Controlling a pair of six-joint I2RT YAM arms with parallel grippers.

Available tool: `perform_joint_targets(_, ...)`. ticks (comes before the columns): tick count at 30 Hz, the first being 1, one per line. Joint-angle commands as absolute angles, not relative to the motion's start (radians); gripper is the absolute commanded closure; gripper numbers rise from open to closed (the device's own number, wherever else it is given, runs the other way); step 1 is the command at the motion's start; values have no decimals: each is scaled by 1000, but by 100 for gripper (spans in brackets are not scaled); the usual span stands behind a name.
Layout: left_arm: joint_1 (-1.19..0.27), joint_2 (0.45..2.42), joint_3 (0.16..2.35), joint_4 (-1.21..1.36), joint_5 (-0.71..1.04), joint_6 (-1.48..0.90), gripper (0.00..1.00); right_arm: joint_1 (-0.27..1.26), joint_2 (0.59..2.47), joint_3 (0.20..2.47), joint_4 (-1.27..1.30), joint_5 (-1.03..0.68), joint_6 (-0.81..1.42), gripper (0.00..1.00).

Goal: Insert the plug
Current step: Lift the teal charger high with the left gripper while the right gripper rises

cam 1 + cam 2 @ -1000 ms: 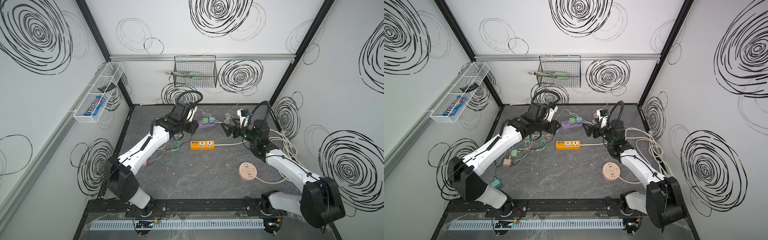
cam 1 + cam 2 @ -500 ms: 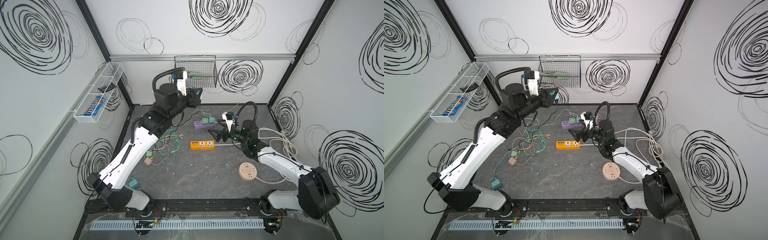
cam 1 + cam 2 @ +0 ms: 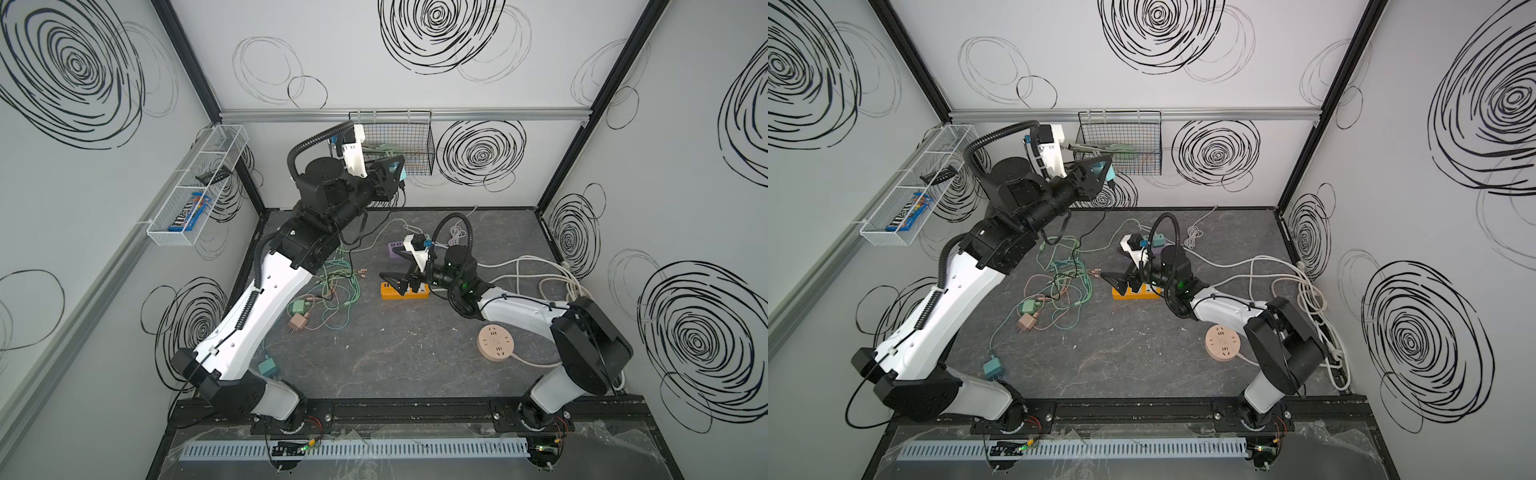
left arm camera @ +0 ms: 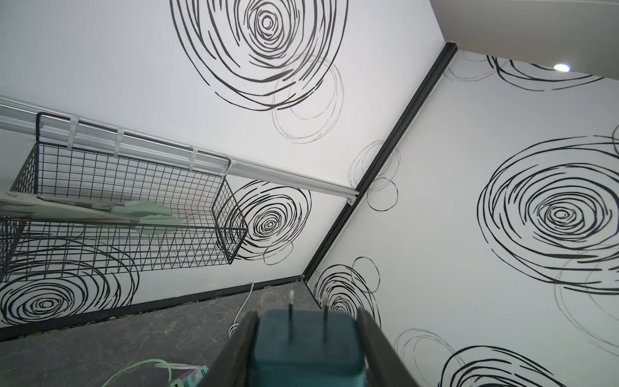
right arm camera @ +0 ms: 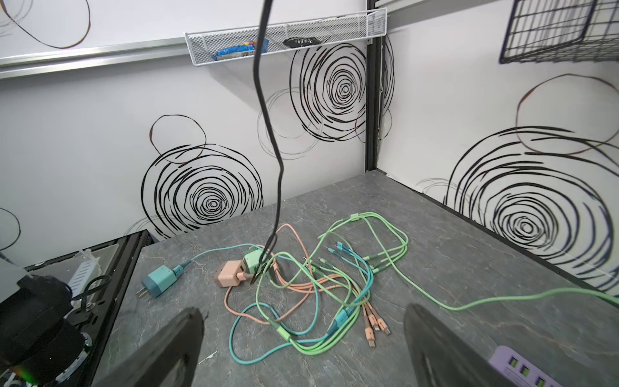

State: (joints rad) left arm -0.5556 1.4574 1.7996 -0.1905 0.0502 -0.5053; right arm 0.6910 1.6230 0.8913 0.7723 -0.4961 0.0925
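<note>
The right gripper (image 5: 303,311) has swung in from behind and to the right of the strip (image 3: 417,293). It now hangs just over the strip's left end, jaws wide apart and empty. I judge it is reaching left toward the hanging black cord.

The left arm has risen from table level behind the strip. The left gripper (image 3: 395,172) now stands high above and behind the strip, well apart from it, near the basket (image 3: 415,141) on the back wall. It is clamped on the teal plug (image 4: 306,348), so the pick looks done, with the carry and insertion left.

The plug sits between the fingers near their tips. Its two prongs point up, not toward the strip. A black cord (image 5: 268,117) hangs from high over the table down into the cables (image 3: 332,286) left of the strip. The plug will likely need turning prongs-down on the way.
</note>
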Motion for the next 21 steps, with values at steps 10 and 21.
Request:
perform_joint_targets(10,-541,1405,1780,-117,48,-514,100,806,1848,1031,957,-468,167,3)
perform_joint_targets(21,-498,1365,1731,-121,42,-520,100,879,2057,1146,1100,-269,379,56)
